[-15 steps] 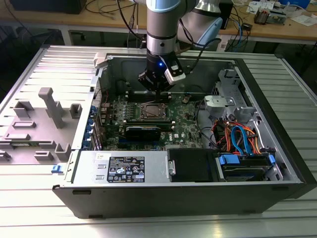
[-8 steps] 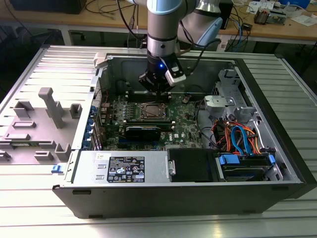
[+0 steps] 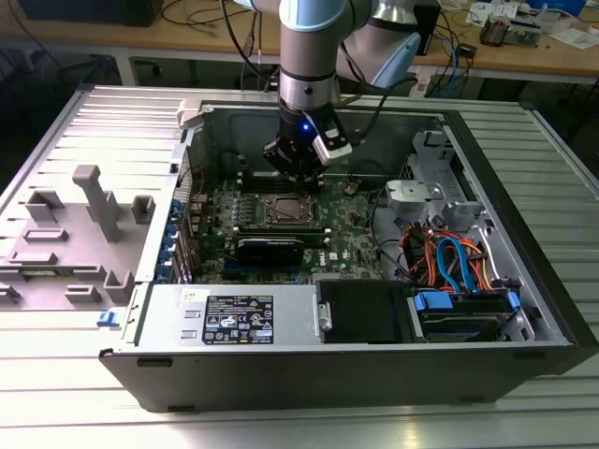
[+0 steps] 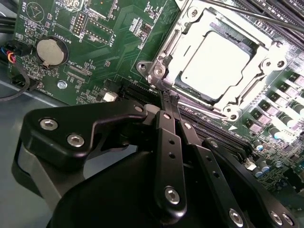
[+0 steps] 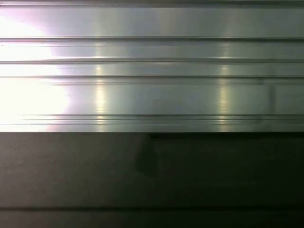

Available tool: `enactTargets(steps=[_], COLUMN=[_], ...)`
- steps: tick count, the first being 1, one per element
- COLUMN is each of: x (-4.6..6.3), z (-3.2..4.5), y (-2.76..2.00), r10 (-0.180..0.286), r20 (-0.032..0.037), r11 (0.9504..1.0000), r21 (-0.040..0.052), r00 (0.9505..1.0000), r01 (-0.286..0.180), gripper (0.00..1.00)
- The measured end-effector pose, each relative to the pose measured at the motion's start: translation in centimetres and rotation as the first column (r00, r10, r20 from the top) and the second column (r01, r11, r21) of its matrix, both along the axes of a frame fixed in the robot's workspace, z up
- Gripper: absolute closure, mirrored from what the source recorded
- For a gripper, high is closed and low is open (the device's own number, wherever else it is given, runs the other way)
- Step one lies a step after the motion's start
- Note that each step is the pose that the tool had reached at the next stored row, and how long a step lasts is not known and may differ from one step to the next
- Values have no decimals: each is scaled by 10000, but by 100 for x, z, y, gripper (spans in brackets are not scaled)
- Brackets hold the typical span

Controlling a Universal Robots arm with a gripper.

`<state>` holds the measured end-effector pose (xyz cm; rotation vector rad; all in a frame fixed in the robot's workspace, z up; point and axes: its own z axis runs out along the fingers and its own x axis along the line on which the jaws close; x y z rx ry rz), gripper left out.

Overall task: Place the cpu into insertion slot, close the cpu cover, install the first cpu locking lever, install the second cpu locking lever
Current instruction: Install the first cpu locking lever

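The cpu [image 4: 216, 59], a flat grey square, lies in the insertion slot [image 3: 285, 210] on the green motherboard. The silver cpu cover [image 4: 259, 47] lies flat around it, and the chip's face shows through its window. A thin metal lever rod [image 4: 247, 13] runs along the socket's far side, and another [image 4: 202, 111] along the side nearest the fingers. My gripper [image 4: 169, 99] is shut with its black fingertips pressed together and nothing between them. It hangs just off the socket's corner. In the exterior view the gripper [image 3: 299, 180] is inside the open case, just above the socket's back edge.
Black memory slots [image 4: 280, 9] flank the socket, and a coin battery [image 4: 50, 51] sits on the board. The case holds a power supply [image 3: 239, 318], a drive bay with orange and blue cables [image 3: 449, 267] and a metal bracket [image 3: 416, 192]. Grey fixtures [image 3: 98, 201] stand on the ribbed table.
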<state>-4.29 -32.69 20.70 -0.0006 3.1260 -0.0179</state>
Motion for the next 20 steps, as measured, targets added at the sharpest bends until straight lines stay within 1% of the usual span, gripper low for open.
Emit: enactTargets(steps=[15,20], x=[1,1], z=[19,15], y=[0,-9], r10=[2,2], r20=[1,1], r11=[10000,10000], r21=[4,-2], r00=[10000,10000], r01=[-2,-2], gripper=[89,89])
